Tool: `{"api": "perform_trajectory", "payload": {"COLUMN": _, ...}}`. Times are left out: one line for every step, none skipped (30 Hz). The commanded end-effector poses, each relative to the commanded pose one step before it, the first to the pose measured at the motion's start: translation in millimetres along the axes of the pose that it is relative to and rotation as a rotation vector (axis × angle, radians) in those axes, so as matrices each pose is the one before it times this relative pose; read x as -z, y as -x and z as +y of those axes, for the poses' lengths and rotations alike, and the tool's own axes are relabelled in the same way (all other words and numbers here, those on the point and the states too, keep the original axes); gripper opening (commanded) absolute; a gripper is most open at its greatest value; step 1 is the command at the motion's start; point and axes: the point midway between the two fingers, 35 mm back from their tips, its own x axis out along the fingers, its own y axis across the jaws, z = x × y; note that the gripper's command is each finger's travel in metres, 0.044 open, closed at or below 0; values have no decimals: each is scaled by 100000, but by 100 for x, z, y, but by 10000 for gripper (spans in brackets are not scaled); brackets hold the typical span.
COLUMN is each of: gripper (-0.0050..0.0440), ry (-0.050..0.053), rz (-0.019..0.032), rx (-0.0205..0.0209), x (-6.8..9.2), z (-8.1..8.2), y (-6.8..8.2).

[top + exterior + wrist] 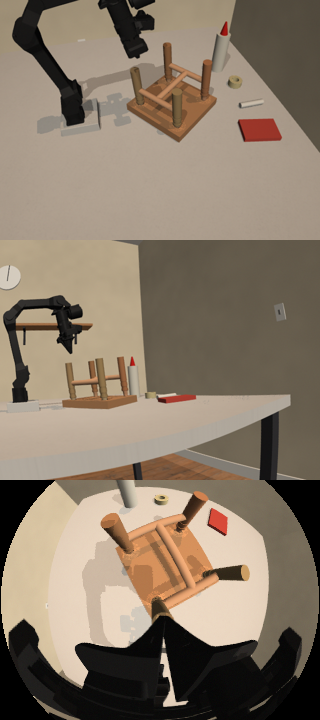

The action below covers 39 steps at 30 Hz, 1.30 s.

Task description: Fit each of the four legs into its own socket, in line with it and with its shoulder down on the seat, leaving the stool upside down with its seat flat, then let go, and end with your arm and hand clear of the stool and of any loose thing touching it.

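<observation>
The square wooden seat (193, 109) (86, 404) (200, 555) lies flat on the table. Four legs stand up at its corners: an olive leg (177, 105) (101, 376) at the front, an olive leg (136, 83) (69, 376) at the left, a red-brown leg (167, 59) (92, 374) at the back and a red-brown leg (206, 77) (122, 374) at the right. Their lower ends meet the seat; any small gap is too fine to tell. An H-shaped stretcher (171, 85) (175, 555) joins them. My gripper (137, 57) (71, 353) (163, 619) is shut and empty, above the legs' tops, touching nothing.
A white glue bottle (220, 52) (133, 382) with a red tip stands behind the right leg. A tape ring (234, 84) (161, 500), a white rod (251, 103) and a red block (259, 129) (218, 522) lie to the right of the stool.
</observation>
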Motion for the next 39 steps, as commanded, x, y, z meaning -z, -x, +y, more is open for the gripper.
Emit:
{"api": "perform_trajectory", "payload": {"gripper": 0, "ry": 883, "rz": 607, "rx": -275, "x": 351, "z": 178, "y": -63}}
{"api": "perform_trajectory", "payload": {"gripper": 0, "ry": 0, "rz": 0, "rx": 0, "x": 17, "z": 0, "y": -64}}
{"api": "perform_trajectory", "payload": {"gripper": 0, "ry": 0, "rz": 0, "rx": 0, "x": 52, "z": 0, "y": -192}}
{"api": "perform_trajectory", "payload": {"gripper": 0, "ry": 0, "rz": 0, "rx": 0, "x": 90, "z": 0, "y": -320}}
{"api": "perform_trajectory", "payload": {"gripper": 0, "ry": 0, "rz": 0, "rx": 0, "x": 124, "z": 0, "y": -419}}
{"api": "perform_trajectory", "payload": {"gripper": 0, "ry": 0, "rz": 0, "rx": 0, "x": 133, "z": 0, "y": -427}}
{"api": "perform_trajectory", "payload": {"gripper": 0, "ry": 0, "rz": 0, "rx": 0, "x": 138, "z": 0, "y": -422}}
{"api": "perform_trajectory", "payload": {"gripper": 0, "ry": 0, "rz": 0, "rx": 0, "x": 111, "z": 0, "y": -323}}
{"api": "perform_trajectory", "payload": {"gripper": 0, "ry": 0, "rz": 0, "rx": 0, "x": 68, "z": 0, "y": -194}}
{"api": "perform_trajectory", "payload": {"gripper": 0, "ry": 0, "rz": 0, "rx": 0, "x": 23, "z": 0, "y": -65}}
{"api": "perform_trajectory", "payload": {"gripper": 0, "ry": 0, "rz": 0, "rx": 0, "x": 4, "z": 0, "y": -26}}
{"api": "perform_trajectory", "payload": {"gripper": 0, "ry": 0, "rz": 0, "rx": 0, "x": 13, "z": 0, "y": -79}}
{"api": "perform_trajectory", "payload": {"gripper": 0, "ry": 0, "rz": 0, "rx": 0, "x": 0, "z": 0, "y": 0}}
{"api": "perform_trajectory", "payload": {"gripper": 0, "ry": 0, "rz": 0, "rx": 0, "x": 0, "z": 0, "y": 0}}
{"api": "perform_trajectory", "payload": {"gripper": 0, "ry": 0, "rz": 0, "rx": 0, "x": 23, "z": 0, "y": -132}}
{"api": "perform_trajectory", "payload": {"gripper": 0, "ry": 0, "rz": 0, "rx": 0, "x": 29, "z": 0, "y": -161}}
{"api": "perform_trajectory", "payload": {"gripper": 0, "ry": 0, "rz": 0, "rx": 0, "x": 30, "z": 0, "y": -161}}
{"api": "perform_trajectory", "payload": {"gripper": 0, "ry": 0, "rz": 0, "rx": 0, "x": 31, "z": 0, "y": -161}}
{"api": "perform_trajectory", "payload": {"gripper": 0, "ry": 0, "rz": 0, "rx": 0, "x": 32, "z": 0, "y": -161}}
{"api": "perform_trajectory", "payload": {"gripper": 0, "ry": 0, "rz": 0, "rx": 0, "x": 33, "z": 0, "y": -160}}
{"api": "perform_trajectory", "payload": {"gripper": 0, "ry": 0, "rz": 0, "rx": 0, "x": 34, "z": 0, "y": -160}}
{"api": "perform_trajectory", "payload": {"gripper": 0, "ry": 0, "rz": 0, "rx": 0, "x": 28, "z": 0, "y": -132}}
{"api": "perform_trajectory", "payload": {"gripper": 0, "ry": 0, "rz": 0, "rx": 0, "x": 17, "z": 0, "y": -79}}
{"api": "perform_trajectory", "payload": {"gripper": 0, "ry": 0, "rz": 0, "rx": 0, "x": 6, "z": 0, "y": -26}}
{"api": "perform_trajectory", "payload": {"gripper": 0, "ry": 0, "rz": 0, "rx": 0, "x": 3, "z": 0, "y": -15}}
{"api": "perform_trajectory", "payload": {"gripper": 0, "ry": 0, "rz": 0, "rx": 0, "x": 7, "z": 0, "y": -31}}
{"api": "perform_trajectory", "payload": {"gripper": 0, "ry": 0, "rz": 0, "rx": 0, "x": 10, "z": 0, "y": -45}}
{"api": "perform_trajectory", "payload": {"gripper": 0, "ry": 0, "rz": 0, "rx": 0, "x": 14, "z": 0, "y": -59}}
{"api": "perform_trajectory", "payload": {"gripper": 0, "ry": 0, "rz": 0, "rx": 0, "x": 17, "z": 0, "y": -74}}
{"api": "perform_trajectory", "payload": {"gripper": 0, "ry": 0, "rz": 0, "rx": 0, "x": 0, "z": 0, "y": 0}}
{"api": "perform_trajectory", "payload": {"gripper": 0, "ry": 0, "rz": 0, "rx": 0, "x": 0, "z": 0, "y": 0}}
{"api": "perform_trajectory", "payload": {"gripper": 0, "ry": 0, "rz": 0, "rx": 0, "x": 21, "z": 0, "y": -87}}
{"api": "perform_trajectory", "payload": {"gripper": 0, "ry": 0, "rz": 0, "rx": 0, "x": 23, "z": 0, "y": -94}}
{"api": "perform_trajectory", "payload": {"gripper": 0, "ry": 0, "rz": 0, "rx": 0, "x": 23, "z": 0, "y": -96}}
{"api": "perform_trajectory", "payload": {"gripper": 0, "ry": 0, "rz": 0, "rx": 0, "x": 24, "z": 0, "y": -96}}
{"api": "perform_trajectory", "payload": {"gripper": 0, "ry": 0, "rz": 0, "rx": 0, "x": 24, "z": 0, "y": -96}}
{"api": "perform_trajectory", "payload": {"gripper": 0, "ry": 0, "rz": 0, "rx": 0, "x": 24, "z": 0, "y": -95}}
{"api": "perform_trajectory", "payload": {"gripper": 0, "ry": 0, "rz": 0, "rx": 0, "x": 25, "z": 0, "y": -95}}
{"api": "perform_trajectory", "payload": {"gripper": 0, "ry": 0, "rz": 0, "rx": 0, "x": 25, "z": 0, "y": -95}}
